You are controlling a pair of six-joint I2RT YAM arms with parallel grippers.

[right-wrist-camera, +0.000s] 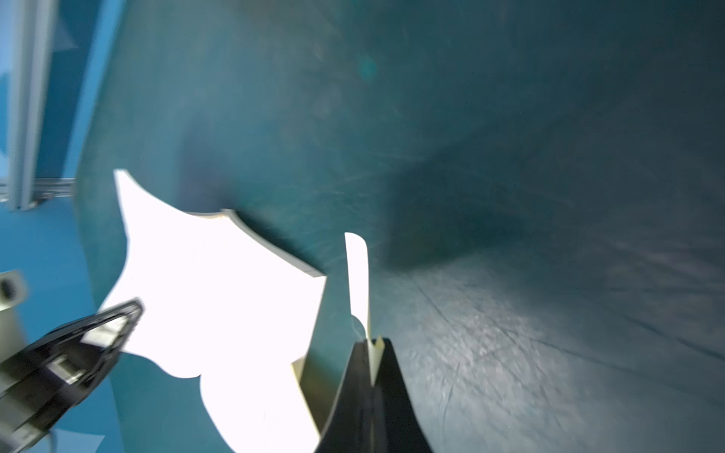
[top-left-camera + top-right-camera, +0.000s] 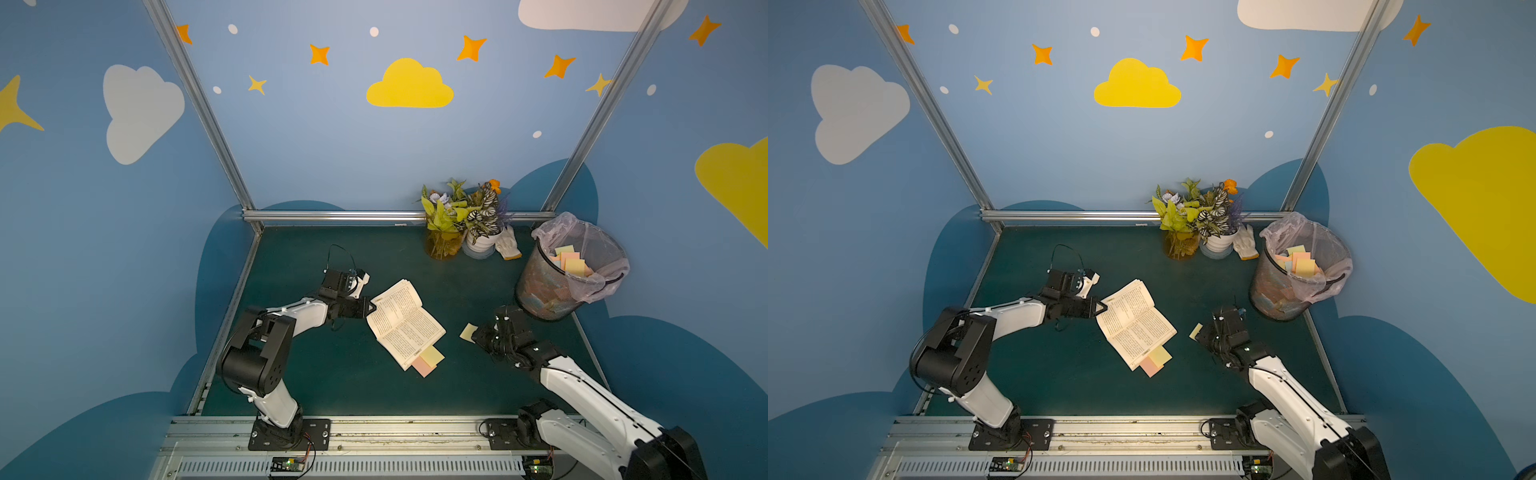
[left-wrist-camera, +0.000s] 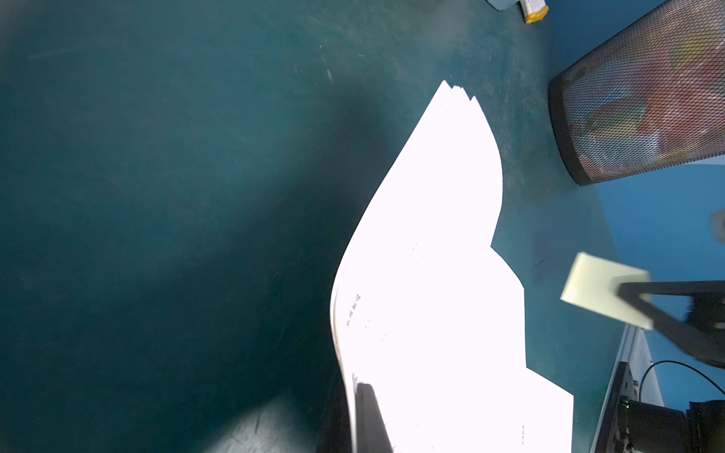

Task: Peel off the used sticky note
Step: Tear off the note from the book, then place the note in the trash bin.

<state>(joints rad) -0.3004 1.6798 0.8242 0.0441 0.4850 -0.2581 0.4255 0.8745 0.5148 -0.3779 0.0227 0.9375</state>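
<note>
Your right pincer (image 2: 478,333) is clamped on the pale sticky note (image 2: 468,332) and holds it apart from the open book (image 2: 405,324), over the bench (image 2: 332,374) between the book and the bin (image 2: 540,299). Your left pincer (image 2: 371,308) is pinched shut on the book's left corner. A yellow note (image 2: 432,354) and a pink note (image 2: 423,366) (both partly tucked under the pages) poke out at the book's near edge.

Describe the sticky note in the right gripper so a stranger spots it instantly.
Find the open book mid-table. Between it and the mesh bin, the right gripper pinches a pale yellow sticky note. The other notes, yellow and pink, sit at the book's edge.
</note>
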